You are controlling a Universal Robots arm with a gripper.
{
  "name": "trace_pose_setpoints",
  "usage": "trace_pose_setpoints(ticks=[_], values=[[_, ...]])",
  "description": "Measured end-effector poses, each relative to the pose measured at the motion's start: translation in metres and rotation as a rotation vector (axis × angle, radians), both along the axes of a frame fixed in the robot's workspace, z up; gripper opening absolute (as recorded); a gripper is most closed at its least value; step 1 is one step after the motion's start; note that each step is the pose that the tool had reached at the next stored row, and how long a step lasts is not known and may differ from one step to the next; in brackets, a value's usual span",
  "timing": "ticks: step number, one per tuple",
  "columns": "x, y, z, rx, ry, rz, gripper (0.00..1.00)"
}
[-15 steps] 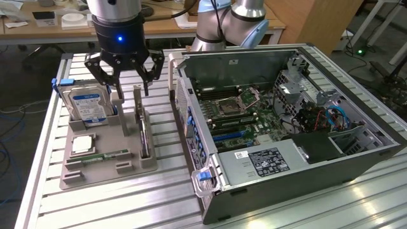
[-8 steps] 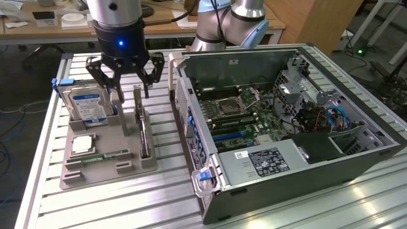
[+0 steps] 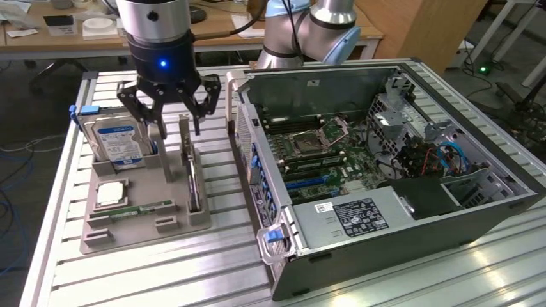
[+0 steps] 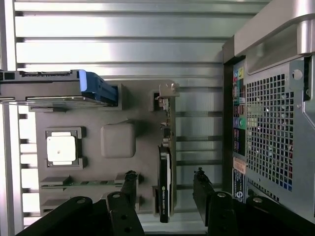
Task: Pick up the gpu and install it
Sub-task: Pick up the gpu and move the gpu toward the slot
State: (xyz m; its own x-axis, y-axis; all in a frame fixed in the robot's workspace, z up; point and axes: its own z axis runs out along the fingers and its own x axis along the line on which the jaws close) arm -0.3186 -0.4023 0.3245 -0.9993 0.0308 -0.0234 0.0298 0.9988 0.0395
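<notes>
The gpu [image 3: 193, 182] stands on edge in a slot along the side of the gray parts tray [image 3: 145, 231] that lies toward the exterior view's right, its silver bracket at the far end. The tool [image 3: 175, 123] hangs directly over the card's far half, spread wide and holding nothing. In the wrist view its two dark fingers [image 4: 129, 189] stand one on each side of the card, with a gap showing on both sides, so nothing is touched. Whether the tips reach below the card's upper edge cannot be told.

On the same tray, toward the exterior view's left, a hard drive [image 3: 117, 144] with a blue-white label stands upright, and nearer lie a square processor chip [image 3: 111, 192] and a green memory stick [image 3: 140, 210]. Just beside the tray, on the exterior view's right, an open computer case [image 3: 384, 211] lies on the slatted aluminium table [image 3: 153, 278], its motherboard exposed.
</notes>
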Motion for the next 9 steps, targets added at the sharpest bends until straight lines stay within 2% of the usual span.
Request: trace_pose_setpoints(ticks=[9], values=[[0.0,-0.0037,-0.0047,-0.0002,0.0,0.001,0.59]])
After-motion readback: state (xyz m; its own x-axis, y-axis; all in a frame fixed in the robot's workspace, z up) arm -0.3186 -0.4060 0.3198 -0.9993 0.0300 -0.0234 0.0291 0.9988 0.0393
